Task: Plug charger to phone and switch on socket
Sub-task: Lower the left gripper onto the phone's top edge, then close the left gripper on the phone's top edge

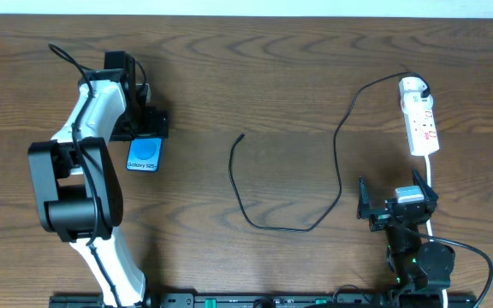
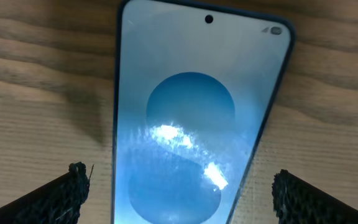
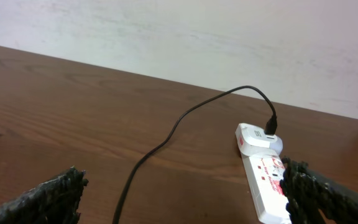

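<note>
**Left pincer over phone; charger plug lying free**

Slim rectangular smartphone with a bright blue screen (image 1: 142, 155) lies flat on the dark brown wooden tabletop (image 1: 229, 68), toward the left edge, about midway between the far and near edges. In the left wrist view the phone (image 2: 191, 112) fills the frame, screen up.

Left gripper (image 1: 146, 128) hangs directly over the phone's far end. Its jaws stand apart, one fingertip (image 2: 73, 190) on each side of the phone, neither touching it.

Narrow white power strip with red markings (image 1: 419, 115) sits near the right edge, toward the far right corner. The long thin black charger cable (image 1: 335, 145) is plugged into its rounded far end, loops toward the near edge, then curls back to mid-table. Its small black plug (image 1: 242, 134) lies loose there, well apart from the phone.

Right gripper (image 1: 396, 204) is near the right edge, nearward of the strip, jaws spread wide and holding nothing. The strip's white cord (image 1: 430, 175) runs beneath it.
</note>
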You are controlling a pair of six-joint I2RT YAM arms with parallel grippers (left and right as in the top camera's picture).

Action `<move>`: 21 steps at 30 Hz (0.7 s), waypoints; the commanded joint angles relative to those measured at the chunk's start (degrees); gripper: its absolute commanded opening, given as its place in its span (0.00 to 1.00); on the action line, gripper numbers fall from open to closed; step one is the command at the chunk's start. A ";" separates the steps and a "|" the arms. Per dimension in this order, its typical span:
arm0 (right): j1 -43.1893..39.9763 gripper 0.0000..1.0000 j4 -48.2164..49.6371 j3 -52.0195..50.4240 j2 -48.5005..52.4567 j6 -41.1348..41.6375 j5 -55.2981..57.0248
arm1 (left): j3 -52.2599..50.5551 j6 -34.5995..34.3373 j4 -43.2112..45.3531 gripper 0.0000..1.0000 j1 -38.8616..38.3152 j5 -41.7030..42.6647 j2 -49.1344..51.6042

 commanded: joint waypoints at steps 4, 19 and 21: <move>-0.42 0.99 -0.15 -0.13 -0.09 0.81 -0.33 | -0.28 -0.09 1.18 0.96 -0.87 -1.40 2.19; -0.42 0.99 -0.15 -0.13 -0.09 0.81 -0.33 | -0.33 -0.04 1.55 0.96 -1.01 -3.30 3.23; -0.42 0.99 -0.15 -0.13 -0.09 0.81 -0.33 | -0.33 -0.04 1.64 0.96 -1.03 -3.30 3.23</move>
